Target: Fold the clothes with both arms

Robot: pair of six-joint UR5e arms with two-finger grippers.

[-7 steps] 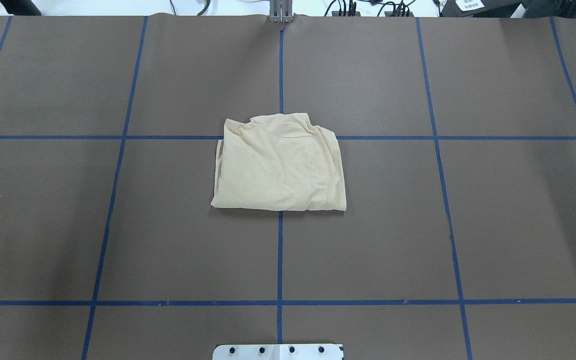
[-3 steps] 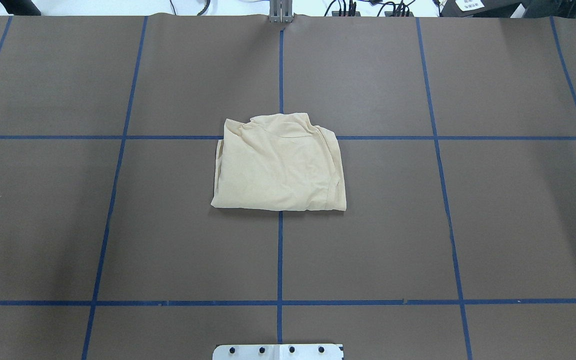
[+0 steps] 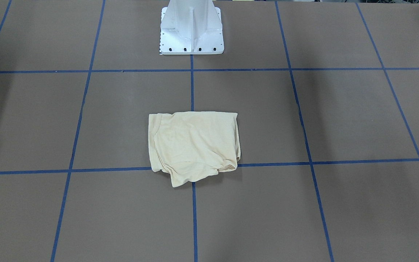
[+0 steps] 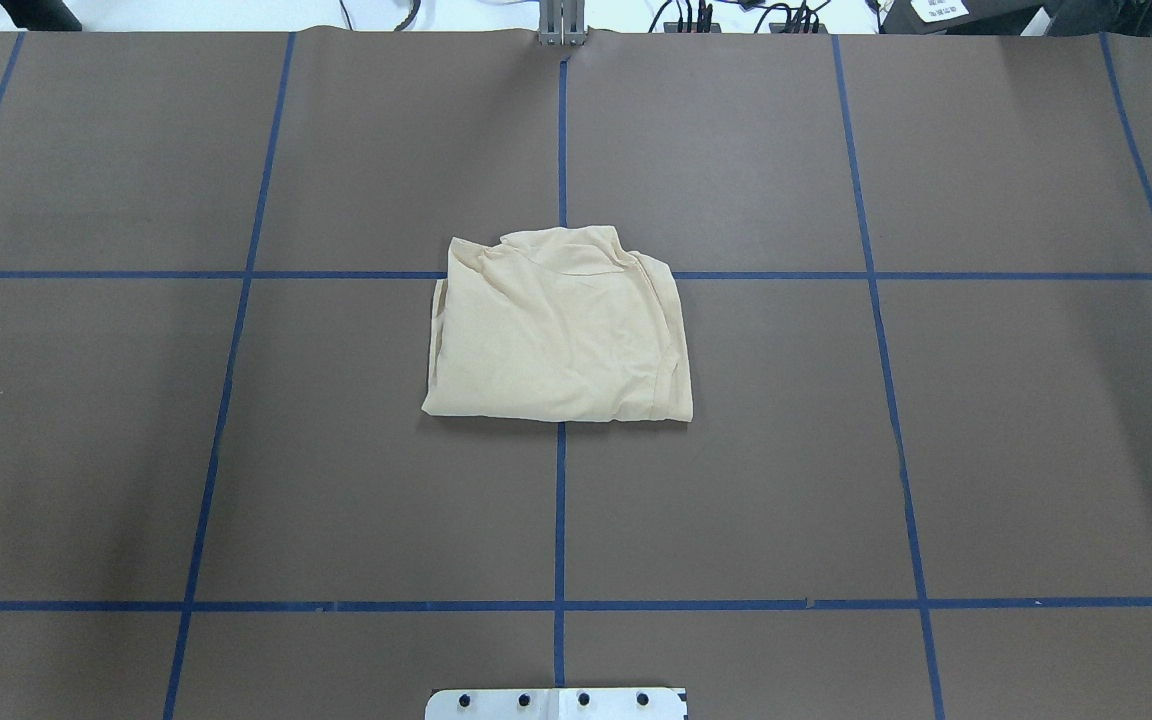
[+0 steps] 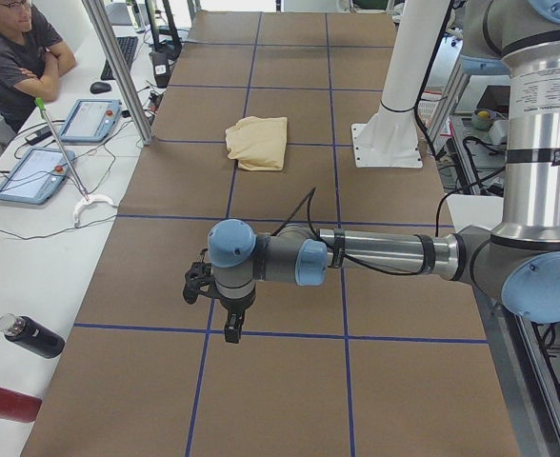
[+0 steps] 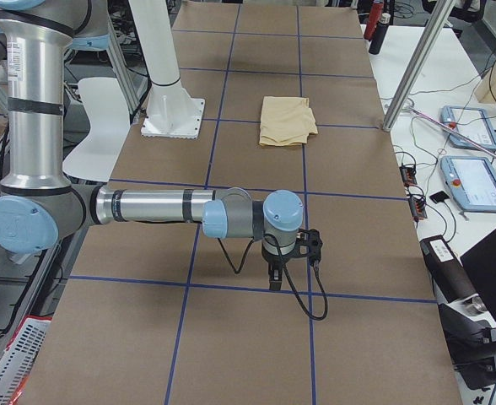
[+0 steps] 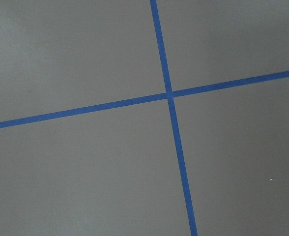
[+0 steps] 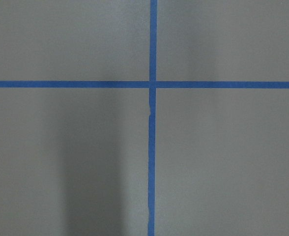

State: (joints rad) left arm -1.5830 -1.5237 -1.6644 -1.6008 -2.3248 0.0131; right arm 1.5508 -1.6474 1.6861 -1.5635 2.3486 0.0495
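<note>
Nearest the robot, the white base plate (image 4: 556, 703) of the pedestal is seen bolted to the brown table (image 4: 936, 450), which is divided into squares by blue tape lines (image 4: 560, 500).

Out at the table's left end, the left arm (image 5: 385, 252) is stretched low and level over the surface. The left gripper (image 5: 225, 319) is pointed down above a crossing of tape lines. At the right end, the right arm (image 6: 147, 205) is held in the same manner, and the right gripper (image 6: 275, 274) is pointed down near another crossing. Whether the fingers of either gripper are apart or together cannot be told from these side views. Only bare table and a tape crossing are shown by each wrist camera.

Farther out, at the middle of the table, the cream-yellow T-shirt (image 4: 558, 335) is laid in a compact, roughly rectangular bundle. It is spread across the centre line where the far crosswise line meets it. Its near edge is straight and its far edge is rumpled. It is well apart from both grippers.
</note>
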